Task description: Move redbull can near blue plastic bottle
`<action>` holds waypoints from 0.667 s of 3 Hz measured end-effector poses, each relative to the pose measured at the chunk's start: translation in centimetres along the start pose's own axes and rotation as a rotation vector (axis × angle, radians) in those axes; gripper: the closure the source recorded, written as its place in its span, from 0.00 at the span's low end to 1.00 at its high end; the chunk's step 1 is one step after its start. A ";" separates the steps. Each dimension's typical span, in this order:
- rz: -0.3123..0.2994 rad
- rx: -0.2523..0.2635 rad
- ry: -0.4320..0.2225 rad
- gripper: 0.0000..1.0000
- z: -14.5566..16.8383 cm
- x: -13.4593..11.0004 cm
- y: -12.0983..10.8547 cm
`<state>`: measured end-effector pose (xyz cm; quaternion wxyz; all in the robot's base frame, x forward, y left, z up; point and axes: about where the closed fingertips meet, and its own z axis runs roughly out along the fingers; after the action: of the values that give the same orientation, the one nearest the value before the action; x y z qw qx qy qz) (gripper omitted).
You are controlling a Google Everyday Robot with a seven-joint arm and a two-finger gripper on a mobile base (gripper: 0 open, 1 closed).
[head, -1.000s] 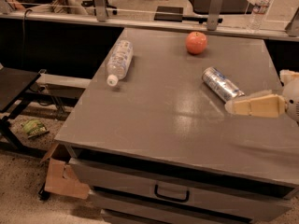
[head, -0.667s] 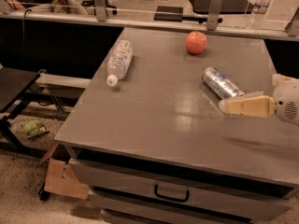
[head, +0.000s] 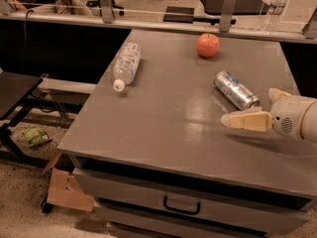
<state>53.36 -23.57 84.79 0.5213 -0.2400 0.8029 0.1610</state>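
The redbull can point(head: 236, 89) lies on its side on the grey table point(head: 163, 133), right of the middle, silver with blue patches. The blue plastic bottle point(head: 126, 64) lies on its side at the table's left, white cap toward the front edge, far from the can. My gripper point(head: 247, 106) comes in from the right edge, just in front of and to the right of the can. Its cream fingers point(head: 246, 120) stand apart, one in front of the can's near end and one behind it. It holds nothing.
A red apple point(head: 208, 45) sits at the back of the table, behind the can. A small clear bottle point(head: 275, 5) stands upright beyond the table's back right. Drawers point(head: 181, 205) are under the tabletop. Cardboard point(head: 67, 188) lies on the floor at the left.
My gripper has come down toward the table and moved left, its front finger now reaching past the can's near end. The can, the bottle and the apple have not moved.
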 end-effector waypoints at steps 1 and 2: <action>-0.007 -0.007 -0.012 0.17 1.2 0.9 -0.7; -0.011 -0.010 -0.029 0.48 2.1 1.1 -1.2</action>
<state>55.19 -23.75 82.92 0.5325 -0.2446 0.7932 0.1657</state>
